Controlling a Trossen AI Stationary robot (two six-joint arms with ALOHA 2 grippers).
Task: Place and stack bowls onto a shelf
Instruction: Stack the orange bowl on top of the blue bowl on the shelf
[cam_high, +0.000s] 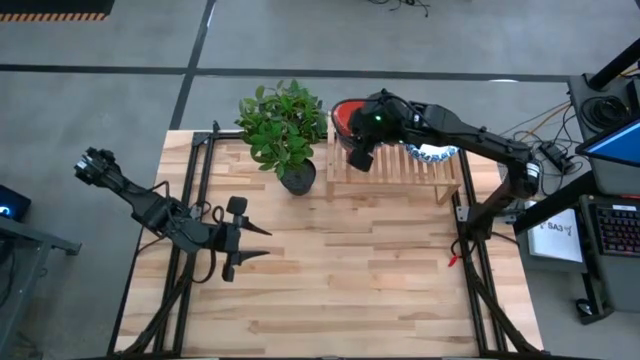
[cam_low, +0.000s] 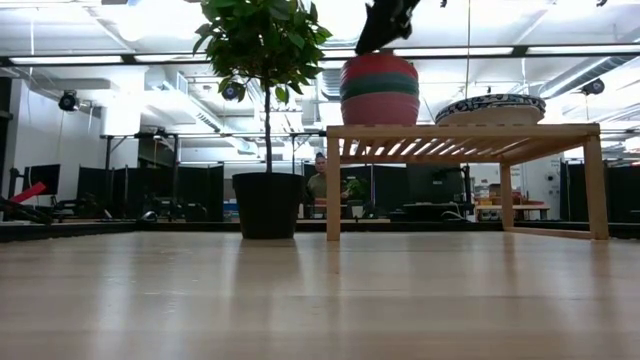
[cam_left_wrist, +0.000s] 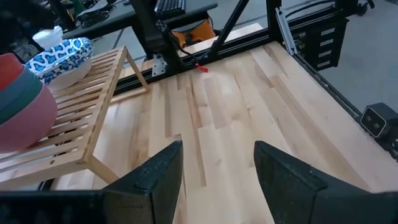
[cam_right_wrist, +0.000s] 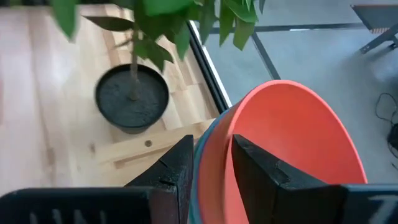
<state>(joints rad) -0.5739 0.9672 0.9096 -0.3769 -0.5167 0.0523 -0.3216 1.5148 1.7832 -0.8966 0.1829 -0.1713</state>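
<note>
At the shelf's (cam_high: 400, 170) plant-side end, your right gripper (cam_right_wrist: 211, 180) straddles the red bowl's (cam_right_wrist: 286, 143) rim, jaws narrowly parted, gripping nothing. Lift straight up so the 4-bowl stack (cam_low: 380, 90) stays seated. Left gripper (cam_left_wrist: 217, 180) waits part open, away.

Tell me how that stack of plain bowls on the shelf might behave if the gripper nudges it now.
The bowl stack stands tall at the shelf end, so a sideways nudge might tip or slide it. The red bowl looks smooth and rigid, probably slippery between the right gripper fingers straddling its rim.
</note>
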